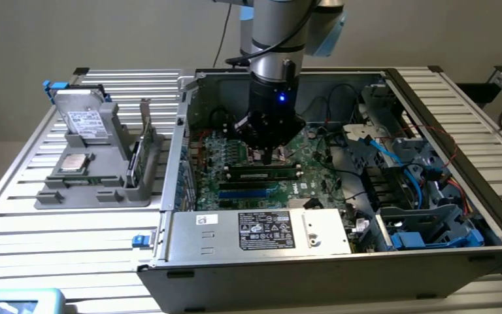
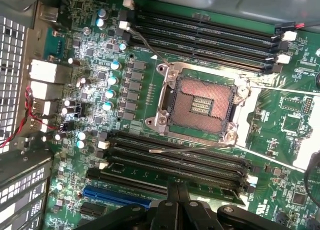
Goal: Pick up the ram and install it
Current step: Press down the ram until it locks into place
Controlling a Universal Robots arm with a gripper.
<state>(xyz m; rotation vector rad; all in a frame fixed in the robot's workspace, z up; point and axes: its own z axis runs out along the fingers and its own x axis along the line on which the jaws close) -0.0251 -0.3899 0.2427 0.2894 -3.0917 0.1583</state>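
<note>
Ram [image 1: 264, 174] sits in motherboard slot just beneath the shut gripper [image 1: 271, 159]

Green motherboard [image 2: 280, 125] dotted with pale blue capacitors [image 2: 111, 80], black memory slots [image 2: 200, 35], one blue slot [image 2: 115, 196], black claw [image 2: 177, 202], silver slatted bench [image 1: 24, 229]

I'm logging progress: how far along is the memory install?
Done: the ram already stands in a slot on the motherboard, inside the open computer case. In hand: the gripper is shut and sits directly above the stick, at or near its top edge. Left: confirming it is fully seated, which I cannot tell from here.
</note>
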